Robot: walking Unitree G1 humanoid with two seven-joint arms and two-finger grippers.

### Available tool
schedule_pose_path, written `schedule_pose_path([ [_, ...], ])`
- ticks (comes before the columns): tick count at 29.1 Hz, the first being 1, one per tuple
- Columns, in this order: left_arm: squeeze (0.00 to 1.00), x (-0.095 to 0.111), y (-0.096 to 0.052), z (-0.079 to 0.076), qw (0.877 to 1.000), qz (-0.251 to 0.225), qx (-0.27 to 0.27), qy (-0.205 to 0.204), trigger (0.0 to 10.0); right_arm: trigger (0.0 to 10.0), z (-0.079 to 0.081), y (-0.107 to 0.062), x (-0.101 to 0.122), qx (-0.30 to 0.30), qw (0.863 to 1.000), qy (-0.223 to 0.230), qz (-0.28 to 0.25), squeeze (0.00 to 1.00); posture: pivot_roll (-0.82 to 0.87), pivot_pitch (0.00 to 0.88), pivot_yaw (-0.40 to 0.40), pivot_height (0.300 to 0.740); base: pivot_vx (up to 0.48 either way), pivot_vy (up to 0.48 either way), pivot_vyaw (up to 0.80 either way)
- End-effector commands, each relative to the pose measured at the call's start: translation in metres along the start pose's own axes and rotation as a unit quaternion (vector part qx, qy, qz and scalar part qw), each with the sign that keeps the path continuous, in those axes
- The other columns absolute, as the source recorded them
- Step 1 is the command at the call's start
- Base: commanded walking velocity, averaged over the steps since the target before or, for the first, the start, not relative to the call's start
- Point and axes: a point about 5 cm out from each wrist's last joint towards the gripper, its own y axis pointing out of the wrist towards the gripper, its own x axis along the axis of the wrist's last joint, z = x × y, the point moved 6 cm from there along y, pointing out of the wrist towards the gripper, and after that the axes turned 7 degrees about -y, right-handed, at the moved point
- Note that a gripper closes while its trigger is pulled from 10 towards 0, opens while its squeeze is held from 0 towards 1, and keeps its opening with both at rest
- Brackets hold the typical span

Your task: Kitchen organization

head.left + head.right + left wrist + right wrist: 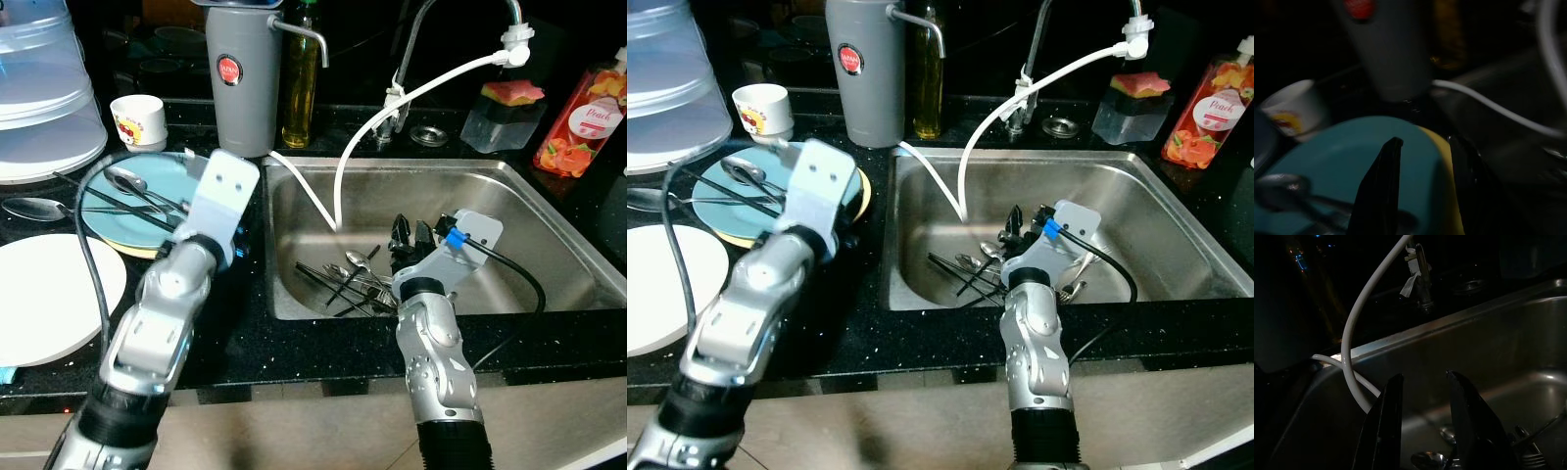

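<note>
My left gripper (1422, 196) hovers low over the right rim of a teal plate (118, 201) that rests on a yellow plate (147, 251) on the counter. Its fingers are open, with the plates' rim in the gap between them. A spoon (127, 179) and dark chopsticks (147, 211) lie on the teal plate. My right gripper (410, 235) is above the steel sink (549, 225), open with nothing between its fingers. Just left of it, loose spoons and chopsticks (353, 276) lie on the sink floor.
A white hose (392, 98) loops from the tap into the sink. Along the back stand a grey jug (240, 78), an oil bottle (301, 88), a cup (137, 119), a sponge tub (505, 113) and a soap bottle (583, 117). A white plate (39, 294) and a spoon (34, 208) lie left.
</note>
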Motion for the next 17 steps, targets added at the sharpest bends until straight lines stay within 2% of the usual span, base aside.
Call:
schedule_pose_path([
  [1, 0.00, -0.007, 0.006, 0.013, 0.999, 0.027, 0.039, -0.017, 10.0, 10.0, 0.000, -0.001, -0.010, -0.001, 1.000, 0.000, 0.018, 0.00, 0.32, 0.000, -0.051, 0.740, 0.000, 0.000, 0.00],
  [3, 0.00, -0.011, 0.012, 0.025, 0.995, 0.048, 0.068, -0.046, 10.0, 10.0, 0.002, -0.001, -0.010, 0.002, 1.000, 0.001, 0.019, 0.00, 0.32, 0.000, -0.056, 0.740, 0.000, 0.000, 0.00],
  [6, 0.00, -0.019, 0.022, 0.045, 0.984, 0.085, 0.123, -0.094, 10.0, 10.0, 0.004, -0.001, -0.012, 0.008, 1.000, 0.000, 0.022, 0.00, 0.32, 0.000, -0.067, 0.740, 0.000, 0.000, 0.00],
  [10, 0.00, -0.021, 0.028, 0.057, 0.975, 0.100, 0.157, -0.121, 10.0, 10.0, 0.003, -0.001, -0.011, 0.010, 1.000, -0.002, 0.022, 0.00, 0.31, 0.000, -0.066, 0.740, 0.000, 0.000, 0.00],
  [11, 0.00, -0.021, 0.028, 0.057, 0.975, 0.100, 0.157, -0.121, 10.0, 10.0, 0.003, -0.001, -0.011, 0.010, 1.000, -0.002, 0.022, 0.00, 0.31, 0.000, -0.066, 0.740, 0.000, 0.000, 0.00],
  [13, 0.00, -0.018, 0.026, 0.072, 0.967, 0.099, 0.199, -0.125, 10.0, 10.0, 0.002, 0.000, -0.009, 0.008, 1.000, -0.003, 0.019, 0.00, 0.31, 0.000, -0.062, 0.740, 0.000, 0.000, 0.00],
  [14, 0.00, -0.018, 0.026, 0.072, 0.967, 0.099, 0.199, -0.125, 10.0, 10.0, 0.002, 0.000, -0.009, 0.008, 1.000, -0.003, 0.019, 0.00, 0.31, 0.000, -0.062, 0.740, 0.000, 0.000, 0.00],
  [17, 0.00, -0.019, 0.015, 0.090, 0.948, 0.109, 0.268, -0.135, 10.0, 10.0, 0.002, -0.001, -0.009, 0.006, 1.000, -0.004, 0.018, 0.00, 0.31, 0.000, -0.062, 0.740, 0.000, 0.000, 0.00],
])
